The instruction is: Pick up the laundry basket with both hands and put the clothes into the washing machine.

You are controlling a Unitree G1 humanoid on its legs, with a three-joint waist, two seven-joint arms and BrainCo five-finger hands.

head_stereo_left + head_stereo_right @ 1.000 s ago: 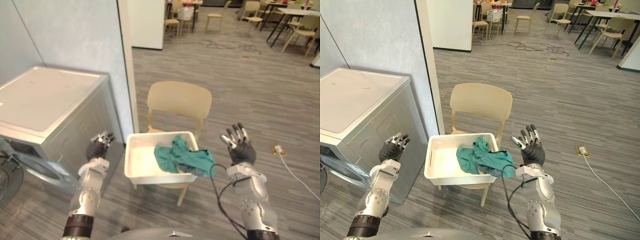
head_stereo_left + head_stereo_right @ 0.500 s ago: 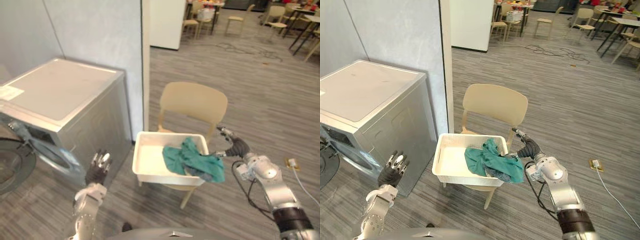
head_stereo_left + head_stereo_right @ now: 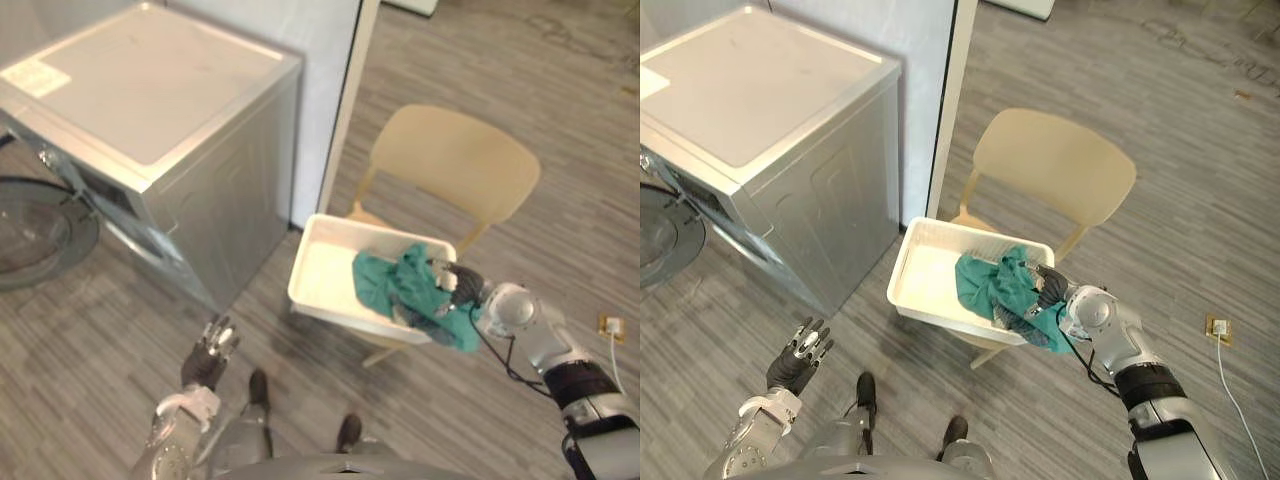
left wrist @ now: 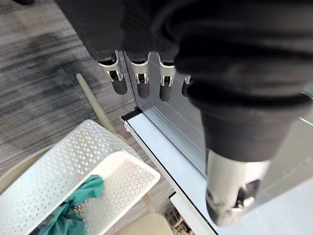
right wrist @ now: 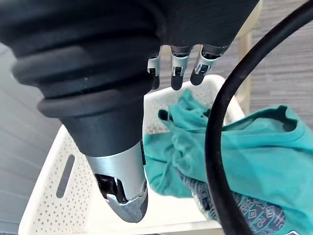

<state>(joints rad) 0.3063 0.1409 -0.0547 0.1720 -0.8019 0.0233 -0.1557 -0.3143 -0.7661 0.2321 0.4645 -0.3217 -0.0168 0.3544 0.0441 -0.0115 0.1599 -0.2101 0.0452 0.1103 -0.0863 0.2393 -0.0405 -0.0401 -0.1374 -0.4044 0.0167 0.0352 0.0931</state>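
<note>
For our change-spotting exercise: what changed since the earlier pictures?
The right hand swung in from beside the laundry basket to over the green clothes; the left hand dropped low, away from it. Both stay open. Basket and clothes remain on the chair.

No lettering, number or sign can be read anywhere in the scene. A pale rectangular sticker (image 3: 40,77) lies flat at one corner of the top of the silver-grey box-shaped metal washing machine (image 3: 180,110), but its print is too small to make out. In the white perforated plastic basket (image 5: 49,196), a dark patterned cloth (image 5: 244,211) lying against the teal cotton garment (image 5: 244,147) carries a pale geometric motif, not letters.
</note>
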